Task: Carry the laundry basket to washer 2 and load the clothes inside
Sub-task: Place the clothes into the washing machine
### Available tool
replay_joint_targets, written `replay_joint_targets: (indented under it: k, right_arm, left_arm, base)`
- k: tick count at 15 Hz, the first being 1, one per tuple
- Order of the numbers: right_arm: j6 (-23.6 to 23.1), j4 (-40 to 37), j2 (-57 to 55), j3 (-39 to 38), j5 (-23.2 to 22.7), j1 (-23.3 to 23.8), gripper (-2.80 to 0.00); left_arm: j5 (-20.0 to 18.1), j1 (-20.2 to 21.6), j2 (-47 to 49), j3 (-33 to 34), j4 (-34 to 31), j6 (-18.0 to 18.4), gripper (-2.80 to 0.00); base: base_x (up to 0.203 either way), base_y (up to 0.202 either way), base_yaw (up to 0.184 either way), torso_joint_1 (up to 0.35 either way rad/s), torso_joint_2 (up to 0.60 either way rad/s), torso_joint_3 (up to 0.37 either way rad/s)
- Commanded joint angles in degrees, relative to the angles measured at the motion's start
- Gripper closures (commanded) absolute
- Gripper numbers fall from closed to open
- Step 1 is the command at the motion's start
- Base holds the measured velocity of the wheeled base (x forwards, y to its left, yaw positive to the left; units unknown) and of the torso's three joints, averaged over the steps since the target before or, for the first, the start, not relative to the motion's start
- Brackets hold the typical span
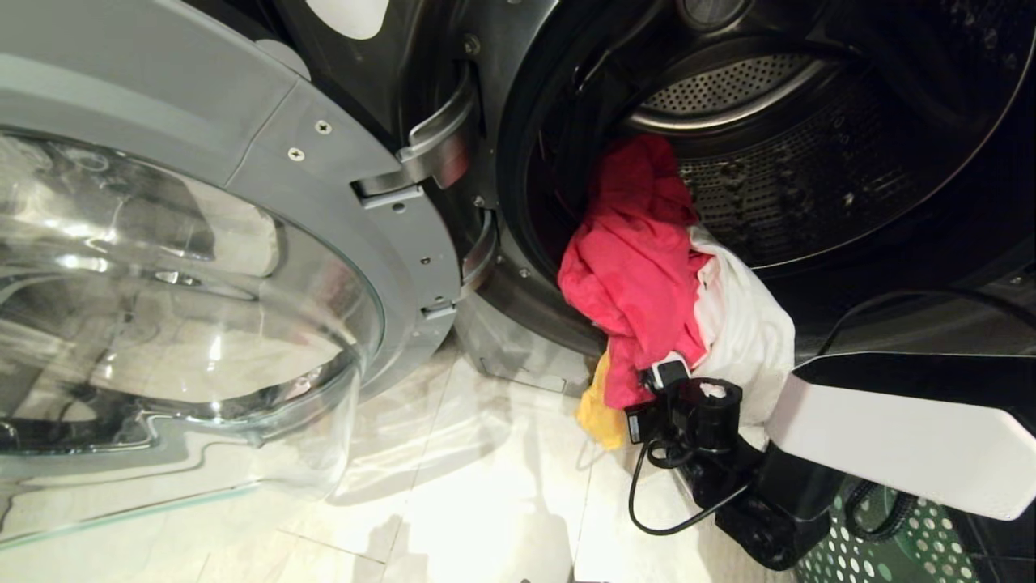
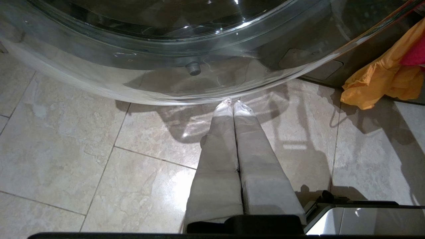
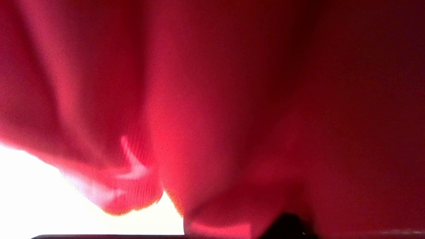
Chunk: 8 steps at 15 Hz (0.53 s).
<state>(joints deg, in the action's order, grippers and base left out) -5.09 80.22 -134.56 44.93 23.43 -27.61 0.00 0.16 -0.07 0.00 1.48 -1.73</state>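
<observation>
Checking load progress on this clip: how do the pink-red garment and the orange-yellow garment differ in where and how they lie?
1. The pink-red garment reaches up into the drum of the washer; the orange-yellow garment hangs wholly outside, below the door opening.
2. The pink-red shows as a large bundle; the orange-yellow only as a small part beneath it.
Shared: both droop over the opening's lower edge, not fully loaded.

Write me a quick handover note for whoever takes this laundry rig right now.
Right tool: shut, buried in the pink-red garment at the washer's mouth.
Left tool: shut, idle above the floor by the open glass door.
Clothes: pink-red, white garment and orange-yellow garment hang over the drum lip, only partly inside.
Laundry basket: under the right arm.
Done: door open, clothes at the opening.
Left: push the clothes fully in.
</observation>
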Motion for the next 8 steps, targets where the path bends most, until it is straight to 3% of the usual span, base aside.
replay_joint_targets:
  k: [1, 4, 8]
  right_arm:
    - [1.13, -3.38, 6.42, -2.30, 0.20, -0.19, 0.00]
    - [3.60, -9.69, 12.29, -4.64, 0.13, -0.67, 0.00]
    - [3.34, -10.86, 18.02, -5.03, 0.14, -1.59, 0.00]
  left_arm:
    - [0.00, 0.02, 0.07, 0.44, 0.02, -0.03, 0.00]
    - [0.00, 0.02, 0.07, 0.44, 0.02, -0.03, 0.00]
    - [0.00, 0.02, 0.07, 0.44, 0.02, -0.03, 0.00]
  base:
    - [0.000, 0.000, 0.000, 0.000, 0.00, 0.000]
    - [0.000, 0.000, 0.000, 0.000, 0.00, 0.000]
    - [0.000, 0.000, 0.000, 0.000, 0.00, 0.000]
